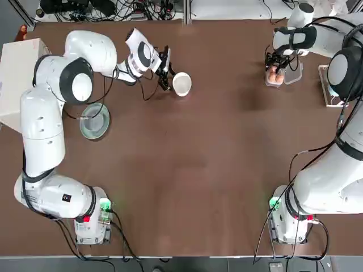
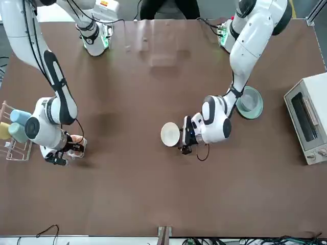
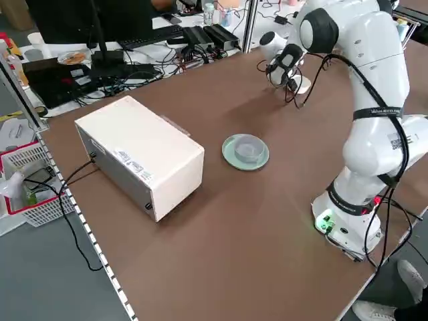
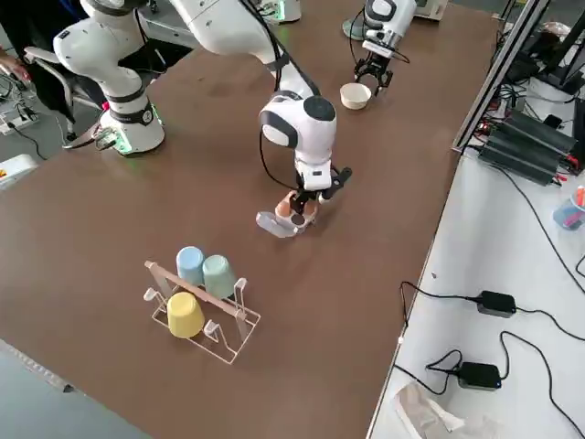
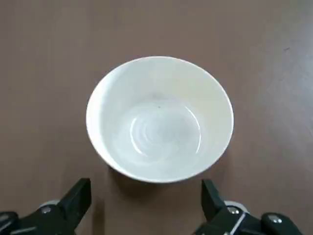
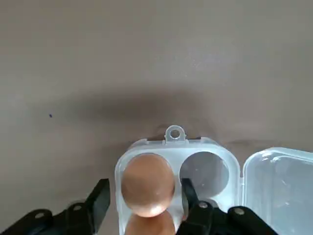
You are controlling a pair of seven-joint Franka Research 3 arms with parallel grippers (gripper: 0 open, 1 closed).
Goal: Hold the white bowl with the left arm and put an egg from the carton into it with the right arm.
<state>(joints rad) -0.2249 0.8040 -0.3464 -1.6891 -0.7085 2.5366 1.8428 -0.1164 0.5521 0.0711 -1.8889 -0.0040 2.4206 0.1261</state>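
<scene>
The left hand point(image 5: 146, 208) is open just beside the white bowl point(image 5: 159, 119), which sits on the table point(image 1: 187, 170). At the open clear carton point(image 6: 178, 166), the right hand point(image 6: 145, 205) stands open, its fingers seemingly either side of the eggs, though the view hides the lower part. An orange-brown egg point(image 6: 147, 185) rests in one cup, another directly beside it; the neighbouring cup holds none.

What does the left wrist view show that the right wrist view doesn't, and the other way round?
Only the left wrist view: the white bowl, seen from above.
Only the right wrist view: the clear carton with its lid open, orange-brown eggs and an empty cup.
Both: a pair of dark jaws standing apart, over the brown table.
</scene>
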